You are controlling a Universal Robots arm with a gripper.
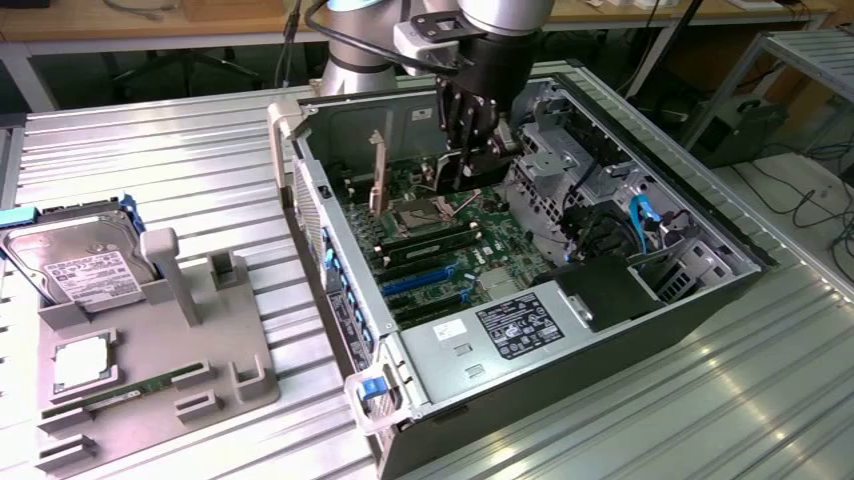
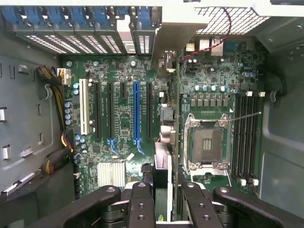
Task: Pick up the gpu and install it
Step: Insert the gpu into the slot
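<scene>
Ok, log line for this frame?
phase: install | gripper: shut on gpu | gpu: edge-on above motherboard, inside case

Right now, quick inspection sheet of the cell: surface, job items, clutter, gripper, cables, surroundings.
Surface: ribbed metal table; open PC case lying on it.
Job's things: gpu held on edge in the gripper, above the motherboard between the expansion slots and the CPU socket; whether it is seated I cannot tell.
Clutter: grey fixture tray at the exterior view's left, holding a hard drive and a green memory stick.
Gripper: gripper inside the case, shut on the gpu.
Cables: yellow and black bundle inside the case, blue cable near the drive bays.
Surroundings: desks, and cables on the floor.
</scene>
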